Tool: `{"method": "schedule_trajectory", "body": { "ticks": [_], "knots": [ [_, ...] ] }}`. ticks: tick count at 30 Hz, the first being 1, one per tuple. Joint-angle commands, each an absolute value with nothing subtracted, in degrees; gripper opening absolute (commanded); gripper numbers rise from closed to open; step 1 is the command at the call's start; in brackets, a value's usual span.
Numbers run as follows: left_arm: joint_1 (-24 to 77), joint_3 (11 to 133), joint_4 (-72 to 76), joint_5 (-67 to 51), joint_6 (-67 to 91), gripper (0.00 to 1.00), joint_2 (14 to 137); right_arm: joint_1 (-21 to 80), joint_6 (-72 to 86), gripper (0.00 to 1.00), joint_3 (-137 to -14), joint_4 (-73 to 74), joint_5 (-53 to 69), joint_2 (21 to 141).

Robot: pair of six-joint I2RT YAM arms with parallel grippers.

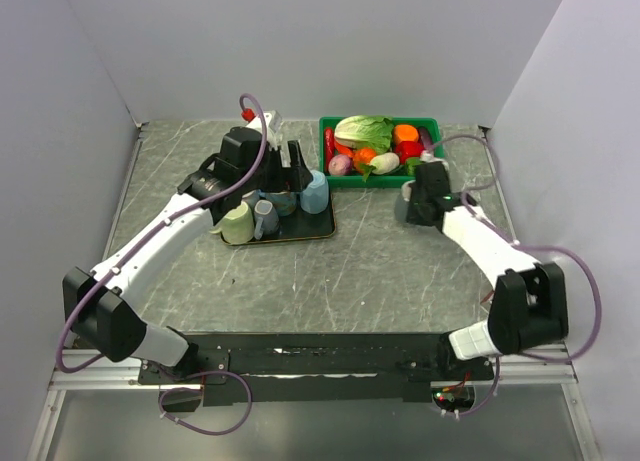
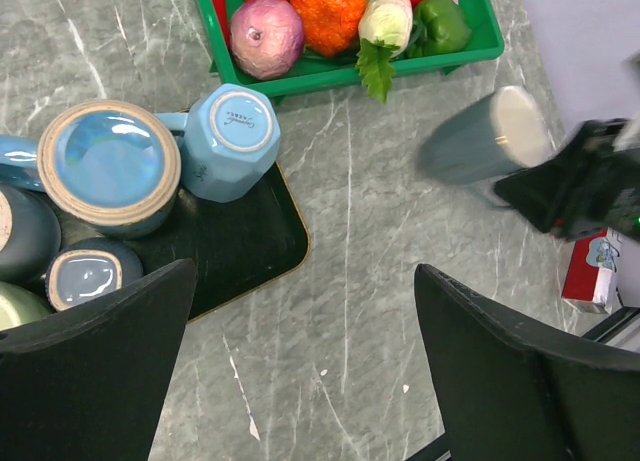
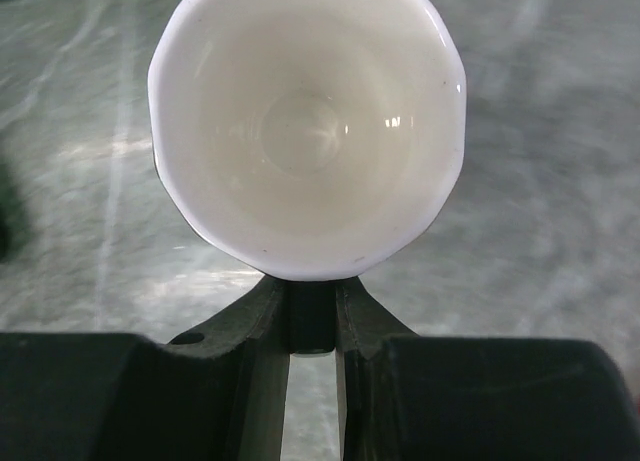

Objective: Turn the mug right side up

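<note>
Pinching mug (image 3: 305, 131), handle mostly hidden: right end effector (image 3: 312, 306).

My right end effector (image 1: 414, 203) holds the grey mug (image 1: 402, 203) near the green crate (image 1: 345, 182); left end effector (image 1: 296, 176) above the tray (image 1: 310, 229)

Mug (image 3: 305, 131) white inside, outside perhaps grey-green; tray (image 2: 245, 236) black; table (image 1: 350, 271) grey, white-veined.

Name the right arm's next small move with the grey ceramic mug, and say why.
Probably lower the grey ceramic mug to the table. The jaws are shut on it, and it is held mouth up, tilted a little, its white inside facing the wrist camera, so it can be set down upright.
</note>
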State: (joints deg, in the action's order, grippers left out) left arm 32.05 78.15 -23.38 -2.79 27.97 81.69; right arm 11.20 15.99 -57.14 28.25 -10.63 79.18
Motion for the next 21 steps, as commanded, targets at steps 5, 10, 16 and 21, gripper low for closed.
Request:
{"method": "schedule_trajectory", "body": {
  "ticks": [5, 10, 16, 21],
  "knots": [
    [31.38, 77.79, -23.12, -0.44, 26.81, 0.96, 81.21, 20.39, 18.63, 0.00, -64.94, 17.05, -14.85, 88.15],
    [31.11, 77.17, -23.47, -0.18, 26.81, 0.96, 81.39, 22.14, 18.89, 0.00, -67.93, 15.38, -15.55, 93.25],
    [30.76, 76.29, -23.38, -0.18, 26.72, 0.96, 81.12, 25.48, 18.81, 0.00, -70.31, 16.08, -17.22, 95.71],
    [30.50, 74.89, -23.20, 1.41, 27.07, 0.96, 80.77, 28.91, 19.69, 0.00, -71.54, 18.63, -21.35, 96.94]
  ]
}}
